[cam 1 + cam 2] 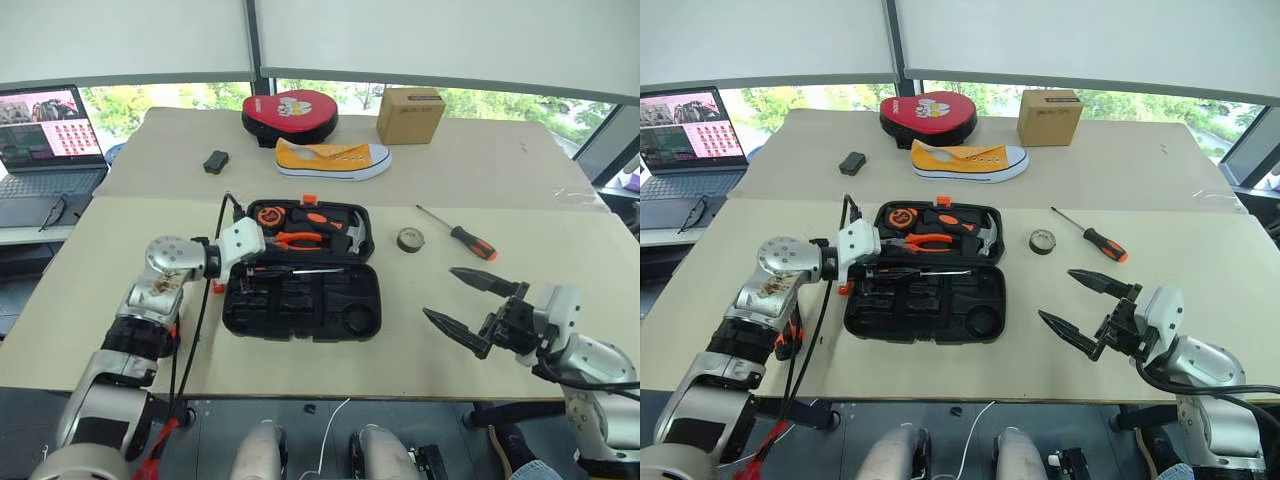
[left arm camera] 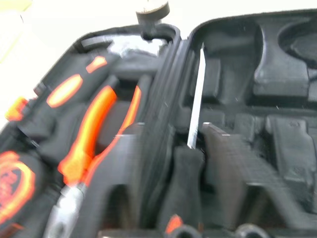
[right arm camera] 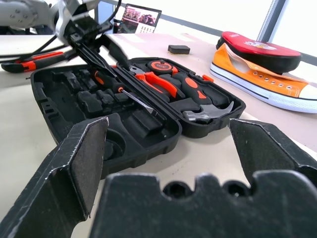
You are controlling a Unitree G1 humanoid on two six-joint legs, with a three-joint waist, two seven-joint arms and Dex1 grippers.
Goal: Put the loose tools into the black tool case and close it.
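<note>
The case (image 1: 300, 285) lay open on the table (image 1: 90, 290), hinge running across its middle. Its far half already held pliers (image 1: 298, 240), a hammer (image 1: 350, 232) and other orange-and-black tools; the near half was mostly bare recesses.

The left gripper (image 3: 86, 37) sat at the case's left end, over the hinge line. One screwdriver (image 1: 292, 270) lay along the near half just beside the hinge, its handle toward that gripper. I could not tell whether the fingers were clamped on the handle or had let go.

The right gripper (image 1: 470, 305) hovered to the right of the case, spread wide and empty.

A second screwdriver (image 1: 457, 233) lay loose on the table, right of the case. It looked light and rigid, with a thin slick shaft likely to roll; the thick ribbed handle would probably give the surest hold.

The tape roll (image 1: 410, 240) sat between that screwdriver and the case; small and light, it would probably be best pinched across its rim.
</note>
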